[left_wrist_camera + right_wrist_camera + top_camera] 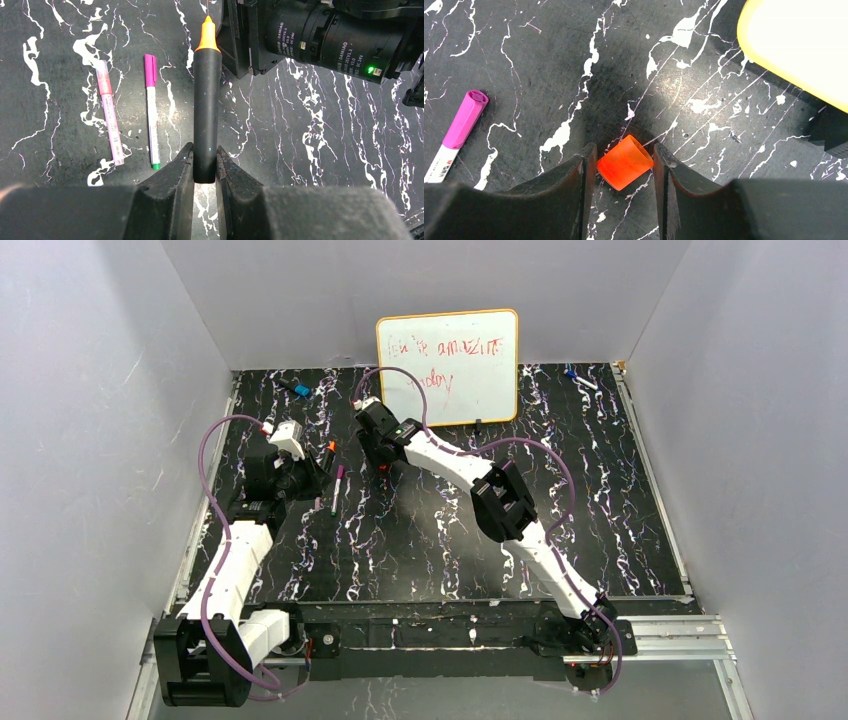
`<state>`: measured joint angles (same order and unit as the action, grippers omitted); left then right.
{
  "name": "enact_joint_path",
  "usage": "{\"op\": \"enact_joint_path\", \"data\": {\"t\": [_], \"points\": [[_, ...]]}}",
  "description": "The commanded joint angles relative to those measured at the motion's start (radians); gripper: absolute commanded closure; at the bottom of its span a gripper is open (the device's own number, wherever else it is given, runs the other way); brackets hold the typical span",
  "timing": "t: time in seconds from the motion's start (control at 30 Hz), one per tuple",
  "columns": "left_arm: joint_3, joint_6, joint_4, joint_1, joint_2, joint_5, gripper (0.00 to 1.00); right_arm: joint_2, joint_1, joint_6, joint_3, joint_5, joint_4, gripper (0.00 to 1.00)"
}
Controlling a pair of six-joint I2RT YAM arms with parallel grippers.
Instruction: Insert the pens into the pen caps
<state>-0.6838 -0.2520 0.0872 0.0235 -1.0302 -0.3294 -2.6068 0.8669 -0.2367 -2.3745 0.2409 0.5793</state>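
Straddling the orange cap (625, 162) half-open is the right gripper (624, 152), hold unclear; left gripper (204, 150) is clamping the black marker (207, 110), tip pointing to the far side.

Plain pale grey walls (90, 390) close in the left, right and far sides. The table (420, 540) is black with white marble veining. A yellow-framed whiteboard (447, 365) with red scribbles leans against the far wall. Metal rails (670, 640) edge the near side.

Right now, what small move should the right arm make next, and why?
Probably close the right tool fully on the orange cap: it lies between the fingers, which flank it closely but may not grip yet. The left tool holds the black marker, orange tip out, ready for capping.
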Motion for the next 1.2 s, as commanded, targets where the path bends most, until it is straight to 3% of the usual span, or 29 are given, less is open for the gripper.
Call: {"op": "enact_joint_path", "data": {"t": [0.0, 0.1, 0.23, 0.4, 0.53, 0.7, 0.87, 1.03, 1.17], "points": [[-0.036, 0.017, 0.013, 0.005, 0.022, -0.001, 1.0, -0.005, -0.004, 0.003, 0.04, -0.012, 0.016, 0.57], [-0.037, 0.017, 0.01, 0.004, 0.021, 0.0, 1.0, 0.013, -0.005, 0.006, 0.071, -0.01, 0.012, 0.66], [-0.038, 0.02, 0.013, 0.005, 0.021, 0.002, 1.0, 0.102, -0.013, 0.003, 0.238, 0.018, -0.043, 0.68], [-0.036, 0.019, 0.013, 0.005, 0.021, -0.002, 1.0, 0.297, -0.071, -0.091, 0.52, 0.058, -0.155, 0.65], [-0.034, 0.015, 0.007, 0.006, 0.017, -0.006, 1.0, 0.43, -0.104, -0.241, 0.636, 0.193, -0.17, 0.64], [-0.028, 0.007, -0.002, 0.006, 0.02, -0.015, 1.0, 0.431, -0.143, -0.452, 0.601, 0.297, -0.054, 0.8], [-0.025, 0.006, 0.0, 0.009, 0.027, -0.016, 1.0, 0.378, -0.19, -0.788, 0.512, 0.369, 0.15, 0.66], [-0.025, 0.003, -0.003, 0.014, 0.027, -0.015, 1.0, 0.32, -0.198, -1.027, 0.383, 0.428, 0.352, 0.67], [-0.026, 0.006, 0.0, 0.017, 0.03, -0.011, 1.0, 0.35, -0.209, -1.136, 0.431, 0.432, 0.344, 0.63]]}}
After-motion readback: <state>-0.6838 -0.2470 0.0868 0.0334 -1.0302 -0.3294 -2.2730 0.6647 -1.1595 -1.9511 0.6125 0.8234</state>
